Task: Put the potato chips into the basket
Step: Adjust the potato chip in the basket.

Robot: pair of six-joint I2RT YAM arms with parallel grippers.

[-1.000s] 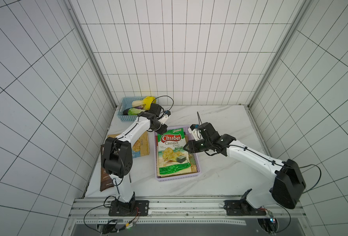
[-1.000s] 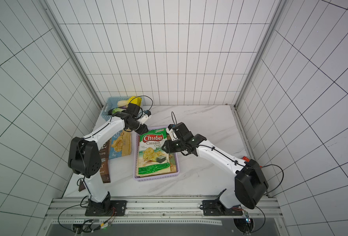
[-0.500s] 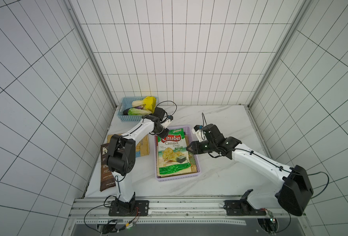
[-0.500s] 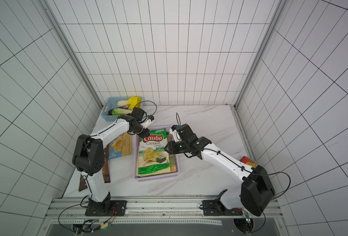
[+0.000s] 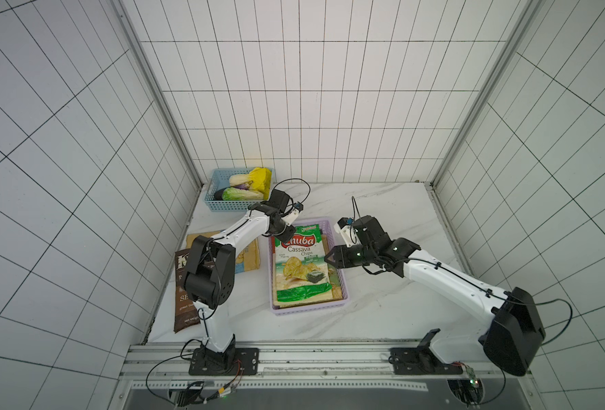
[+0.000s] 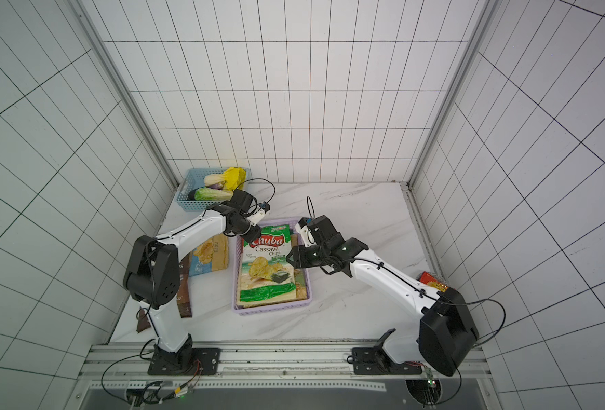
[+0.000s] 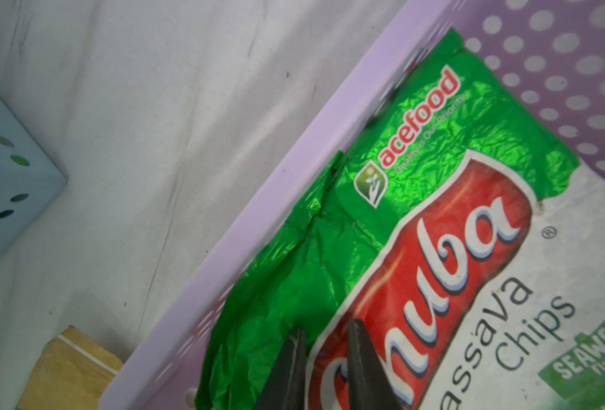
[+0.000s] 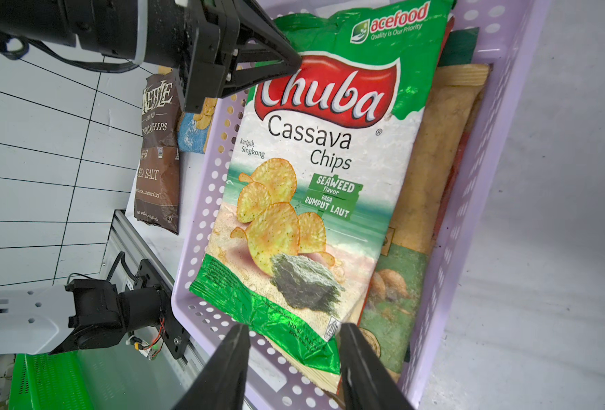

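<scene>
A green Chuba cassava chips bag (image 5: 301,269) (image 8: 315,170) lies on top of other chip bags in the lilac basket (image 5: 308,309) (image 6: 271,312). A tan bag (image 8: 436,159) and a dark green one (image 8: 461,46) show under it. My left gripper (image 5: 289,237) (image 7: 327,355) is low over the bag's top left corner, jaws a narrow gap apart, nothing between them. My right gripper (image 5: 326,259) (image 8: 294,355) hovers open over the basket's right side, empty. A brown Kettle bag (image 5: 184,294) and a tan chips bag (image 6: 207,259) lie on the table left of the basket.
A blue lattice basket (image 5: 237,206) with vegetables stands at the back left corner. A red-orange pack (image 6: 431,280) lies at the table's right edge behind my right arm. My left arm (image 5: 237,230) stretches over the tan bag.
My left gripper has come down a little over the Chuba bag's top corner. The right gripper has hardly moved.
</scene>
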